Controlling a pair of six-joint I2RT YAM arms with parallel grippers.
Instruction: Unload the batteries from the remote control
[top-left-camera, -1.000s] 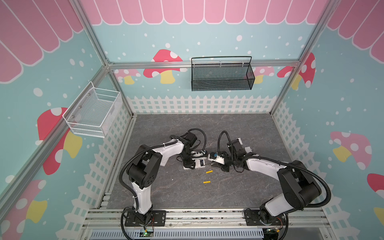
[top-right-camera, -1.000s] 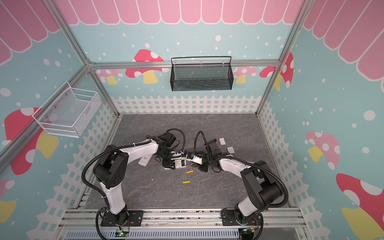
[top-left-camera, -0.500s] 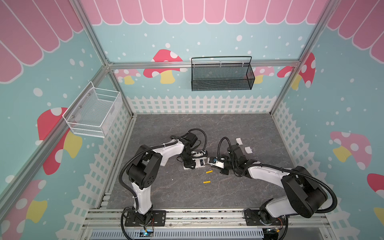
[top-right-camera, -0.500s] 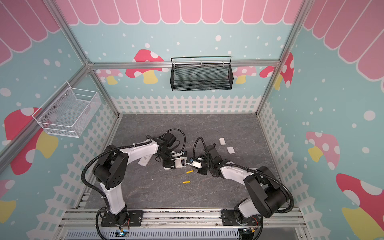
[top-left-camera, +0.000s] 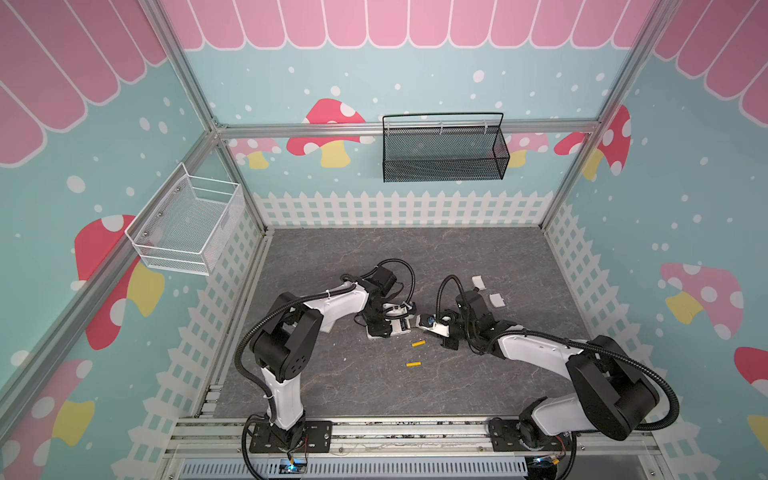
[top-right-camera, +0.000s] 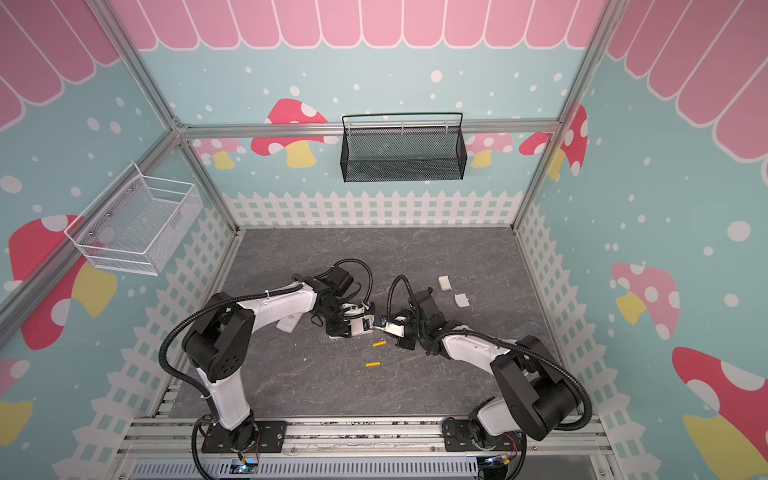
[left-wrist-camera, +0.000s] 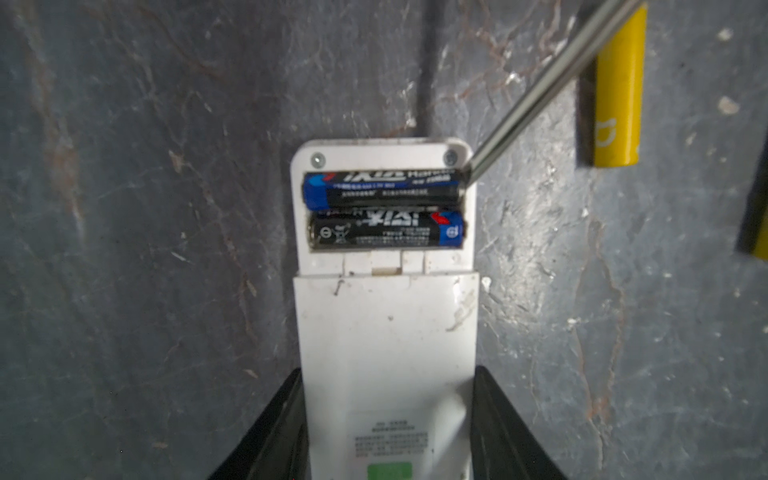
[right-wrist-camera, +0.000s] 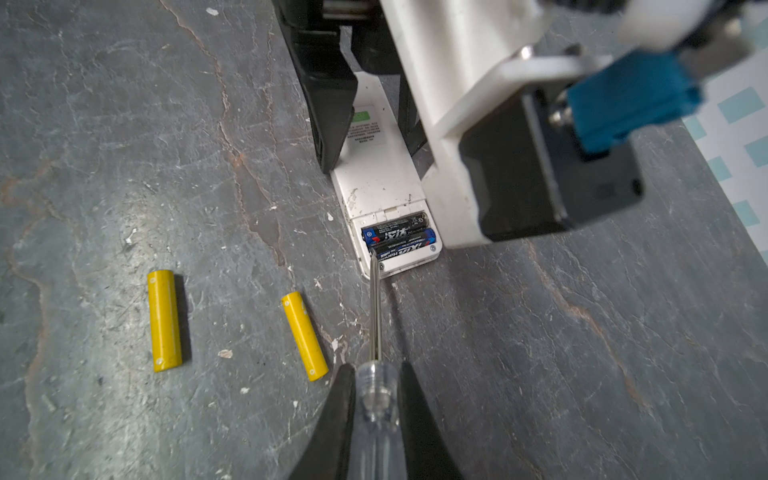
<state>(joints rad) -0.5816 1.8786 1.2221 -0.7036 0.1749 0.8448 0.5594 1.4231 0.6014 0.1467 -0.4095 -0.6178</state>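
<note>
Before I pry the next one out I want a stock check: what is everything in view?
remote control: one, white, on table, compartment open
black-blue batteries: two, inside that compartment
yellow batteries: two, loose on table
screwdriver: one, clear handle, tip at compartment edge
flat pieces: two, white, table, back right
white object: one, left of remote control, partly hidden
wire basket: one, white, left wall
mesh basket: one, black, back wall
left gripper: black, shut on remote control
right gripper: black, shut on screwdriver

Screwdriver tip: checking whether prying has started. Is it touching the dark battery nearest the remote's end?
Touching. The left wrist view shows the screwdriver tip pressed against the end of that dark battery, no gap.
</note>
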